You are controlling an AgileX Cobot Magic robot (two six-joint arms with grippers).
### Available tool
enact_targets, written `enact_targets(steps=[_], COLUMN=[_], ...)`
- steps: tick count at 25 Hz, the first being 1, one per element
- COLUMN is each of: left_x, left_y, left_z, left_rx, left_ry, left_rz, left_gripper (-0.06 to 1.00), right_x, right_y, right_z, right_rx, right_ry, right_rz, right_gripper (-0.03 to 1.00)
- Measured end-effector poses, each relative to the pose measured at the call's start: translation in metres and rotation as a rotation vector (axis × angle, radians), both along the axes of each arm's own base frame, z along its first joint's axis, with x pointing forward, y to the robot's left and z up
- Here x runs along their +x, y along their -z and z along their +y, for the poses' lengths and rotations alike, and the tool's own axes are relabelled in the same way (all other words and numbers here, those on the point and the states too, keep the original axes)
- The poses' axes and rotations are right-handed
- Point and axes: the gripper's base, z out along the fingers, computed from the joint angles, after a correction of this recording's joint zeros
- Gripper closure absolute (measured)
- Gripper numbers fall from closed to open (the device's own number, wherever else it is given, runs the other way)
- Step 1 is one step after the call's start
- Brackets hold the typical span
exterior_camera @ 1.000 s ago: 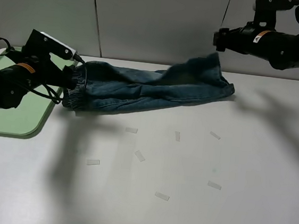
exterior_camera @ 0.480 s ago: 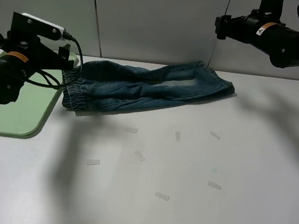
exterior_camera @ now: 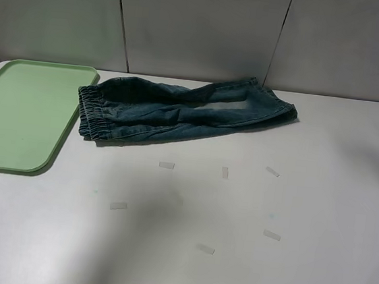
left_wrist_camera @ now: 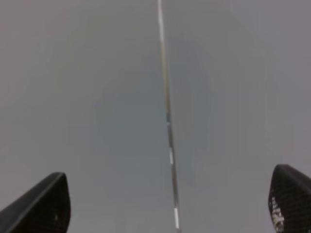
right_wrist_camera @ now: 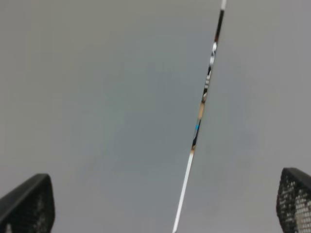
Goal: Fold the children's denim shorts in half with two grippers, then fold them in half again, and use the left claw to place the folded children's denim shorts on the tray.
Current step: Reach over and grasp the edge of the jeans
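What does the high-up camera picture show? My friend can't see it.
Blue denim shorts lie stretched out on a white table, waistband end beside a pale green tray. Small pale strips dot the table in front.

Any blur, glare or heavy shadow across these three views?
Exterior high: sharp and evenly lit, denim shorts and tray clear, a soft broad shadow on the table. Left wrist: blurred grey wall, left gripper dark and soft. Right wrist: right gripper likewise soft; no glare.
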Motion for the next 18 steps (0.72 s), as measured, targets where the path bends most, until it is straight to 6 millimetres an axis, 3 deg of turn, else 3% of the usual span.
enact_targets(steps=[4,8,13,18], left_x=[-0.04,-0.09,-0.15,-0.205], left_y=[-0.056,-0.088,-0.098,-0.089], left_z=[0.005,0.013,0.024,0.038], left_rx=[0.008,0.019,0.057,0.13], left_ry=[0.055,0.094,0.116,0.093], left_rz=[0.09,0.141,0.163,0.234], left_gripper=[0.13,0.13,0.13,0.13], right_x=[-0.026,-0.053,-0.094,-0.133], right_y=[-0.035,-0.064,-0.097,-0.121], right_z=[-0.004,-0.007,0.012,0.03], right_rx=[-0.05,-0.081,-0.152,-0.148], right_ry=[0.009,0.023,-0.04,-0.121], right_rz=[-0.027,-0.043,-0.097,-0.155], right_gripper=[0.27,0.27,0.27,0.27])
